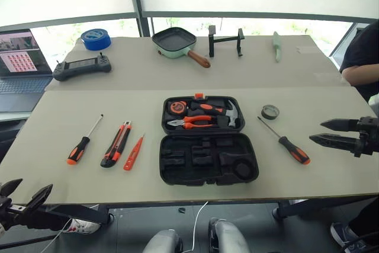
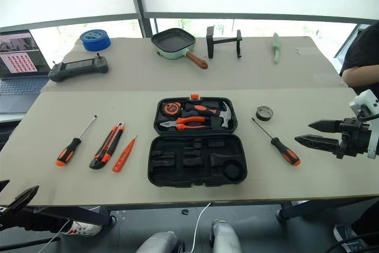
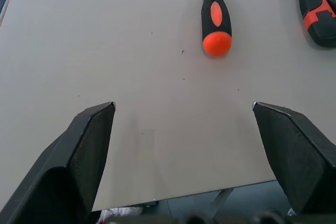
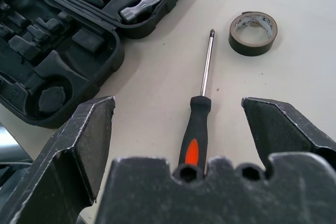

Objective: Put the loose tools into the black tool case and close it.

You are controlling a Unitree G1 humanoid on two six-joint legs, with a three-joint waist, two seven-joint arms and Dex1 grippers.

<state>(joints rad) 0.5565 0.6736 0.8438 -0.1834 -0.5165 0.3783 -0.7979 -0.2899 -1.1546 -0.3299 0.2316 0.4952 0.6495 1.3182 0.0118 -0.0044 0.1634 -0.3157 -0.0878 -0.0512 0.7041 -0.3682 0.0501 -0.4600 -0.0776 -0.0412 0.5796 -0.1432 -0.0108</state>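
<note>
left eye view — blue tape roll (image 1: 95,38), pan (image 1: 174,41)

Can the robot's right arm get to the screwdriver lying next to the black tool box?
Probably yes. The right end effector is open and empty, and only bare table lies between it and the black-and-orange-handled screwdriver. The small dark tape roll and the open black plastic tool case sit off to the sides.

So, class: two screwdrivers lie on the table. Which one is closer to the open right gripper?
The screwdriver right of the tool case, beside the small tape roll. The other screwdriver lies far left, beyond the utility knife.
</note>
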